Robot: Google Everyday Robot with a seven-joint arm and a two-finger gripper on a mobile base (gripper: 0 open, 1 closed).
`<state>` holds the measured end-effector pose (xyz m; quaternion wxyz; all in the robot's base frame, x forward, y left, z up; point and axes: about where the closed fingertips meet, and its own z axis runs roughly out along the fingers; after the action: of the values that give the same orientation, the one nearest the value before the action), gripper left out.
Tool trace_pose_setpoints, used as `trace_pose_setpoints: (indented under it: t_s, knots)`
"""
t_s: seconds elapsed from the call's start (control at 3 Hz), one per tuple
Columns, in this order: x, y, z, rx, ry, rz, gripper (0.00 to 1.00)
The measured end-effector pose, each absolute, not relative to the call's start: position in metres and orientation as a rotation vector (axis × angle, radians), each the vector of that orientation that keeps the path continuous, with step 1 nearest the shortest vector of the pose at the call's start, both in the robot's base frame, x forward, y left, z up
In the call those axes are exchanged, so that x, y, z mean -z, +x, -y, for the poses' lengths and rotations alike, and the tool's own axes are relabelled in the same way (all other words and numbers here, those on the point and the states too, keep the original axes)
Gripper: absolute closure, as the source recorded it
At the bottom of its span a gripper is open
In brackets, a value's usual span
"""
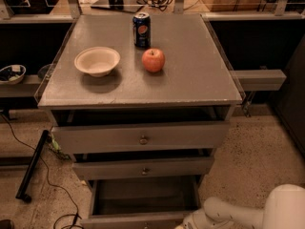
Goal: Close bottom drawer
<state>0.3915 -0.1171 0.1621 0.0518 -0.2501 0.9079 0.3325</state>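
Observation:
The bottom drawer (143,194) is pulled far out from the grey cabinet, its empty inside showing; its low front panel (138,221) lies at the picture's lower edge. The middle drawer (143,168) and the top drawer (140,138) stand slightly out, each with a round knob. My white arm (238,213) reaches in from the lower right. The gripper (188,224) sits at the right end of the bottom drawer's front panel, mostly cut off by the picture's edge.
On the cabinet top (200,75) stand a white bowl (97,61), a red apple (153,60) and a blue soda can (141,29). A black pole (31,168) and cables lie on the speckled floor at left. Shelving runs behind.

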Motion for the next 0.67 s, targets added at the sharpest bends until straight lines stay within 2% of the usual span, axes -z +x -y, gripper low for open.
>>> trace_pose_setpoints:
  t_s: [0.33, 0.67]
  knots:
    - [-0.1621, 0.3915, 0.117, -1.011, -0.761, -2.762, 0.0]
    - [-0.1621, 0.3915, 0.117, -1.012, -0.761, -2.762, 0.0]
